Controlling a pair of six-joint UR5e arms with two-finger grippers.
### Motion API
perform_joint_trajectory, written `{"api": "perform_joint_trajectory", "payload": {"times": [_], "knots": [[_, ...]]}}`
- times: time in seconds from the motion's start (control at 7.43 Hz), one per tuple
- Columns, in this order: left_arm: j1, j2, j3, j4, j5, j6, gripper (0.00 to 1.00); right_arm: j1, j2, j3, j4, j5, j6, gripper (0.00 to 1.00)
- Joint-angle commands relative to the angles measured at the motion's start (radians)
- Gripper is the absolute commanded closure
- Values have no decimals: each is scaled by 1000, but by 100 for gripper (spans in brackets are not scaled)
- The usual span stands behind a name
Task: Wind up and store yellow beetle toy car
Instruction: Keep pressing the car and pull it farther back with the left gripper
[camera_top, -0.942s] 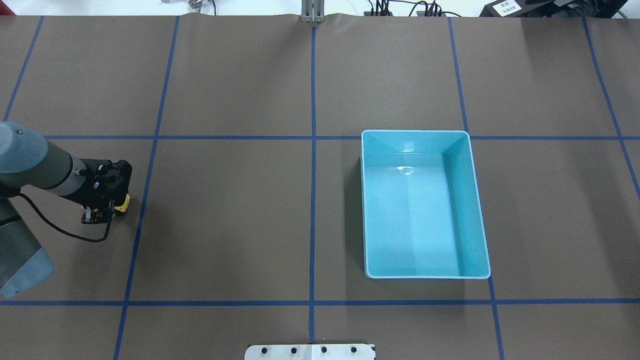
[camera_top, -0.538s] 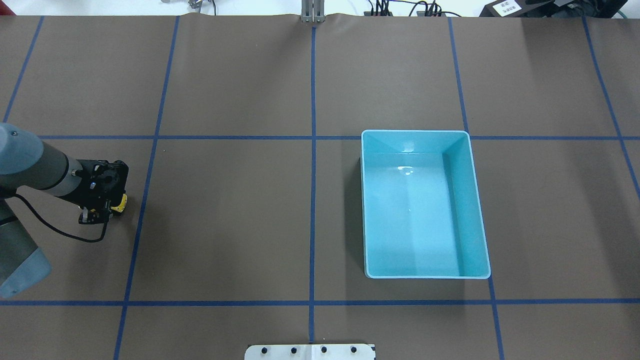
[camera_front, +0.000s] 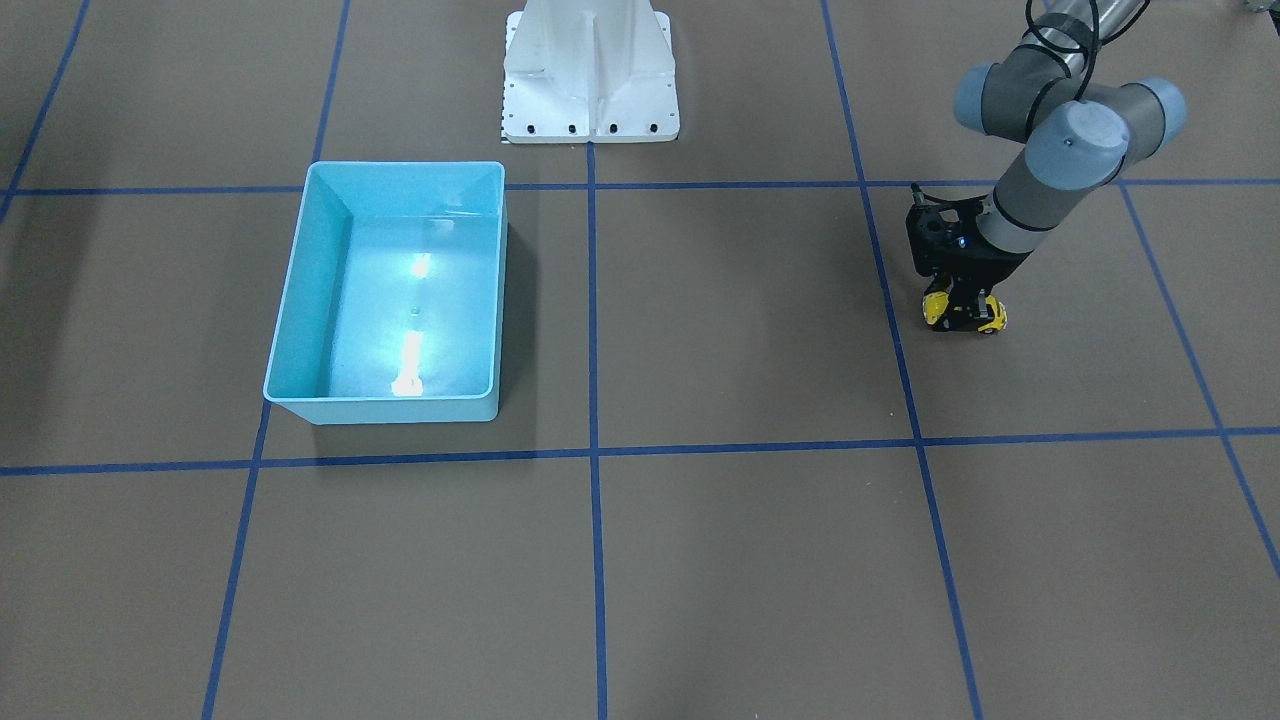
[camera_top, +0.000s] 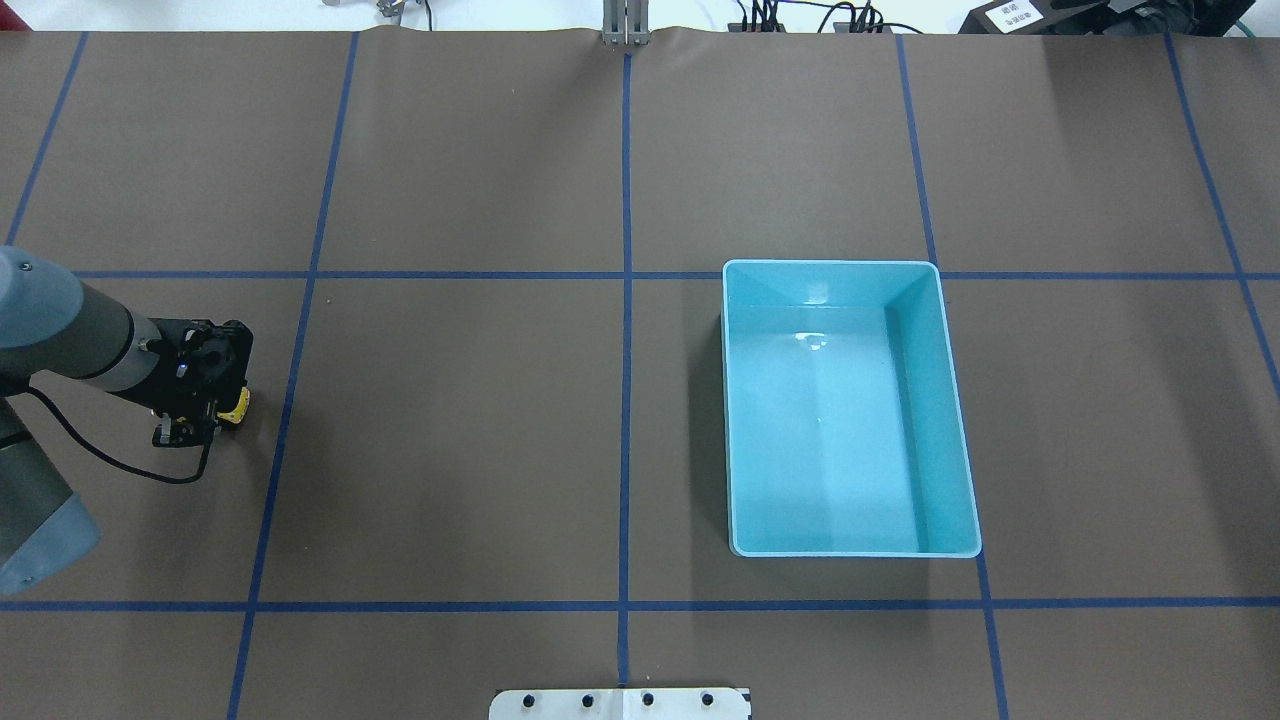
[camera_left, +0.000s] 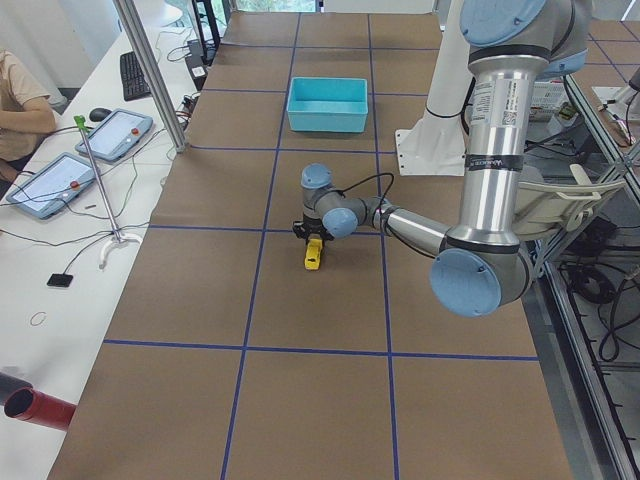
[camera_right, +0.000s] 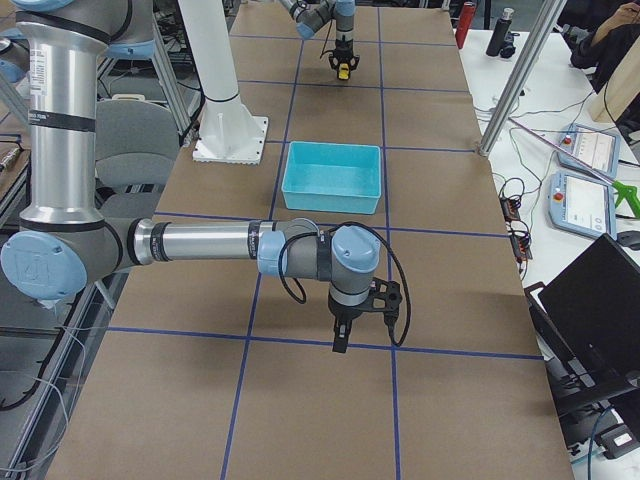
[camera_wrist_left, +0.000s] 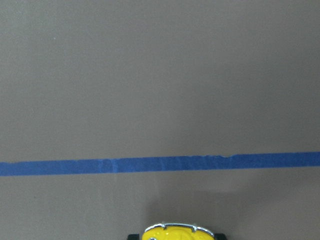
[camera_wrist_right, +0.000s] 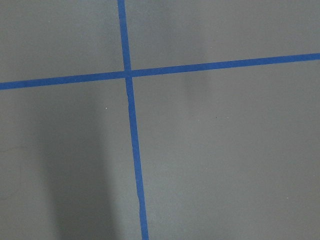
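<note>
Left gripper (camera_front: 962, 316) clenched the yellow beetle toy car (camera_front: 934, 310) on the brown table (camera_front: 700, 300). Right gripper (camera_right: 340, 340): wide open and empty.

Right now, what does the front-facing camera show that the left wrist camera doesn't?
Only the front-facing view shows the light blue bin, the white pedestal and the left arm reaching down. Only the left wrist view shows, close up, the silvery trim on one end of the yellow beetle toy car. Both show that car, the brown table cover and the blue tape line near the car.
</note>
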Motion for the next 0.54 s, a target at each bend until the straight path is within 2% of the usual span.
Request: {"api": "perform_joint_trajectory", "payload": {"times": [0.0, 0.4], "knots": [[-6, 11, 1, 0, -1, 0, 100, 0, 0, 0, 0, 0, 0, 0], [-14, 22, 1, 0, 0, 19, 100, 0, 0, 0, 0, 0, 0, 0]]}}
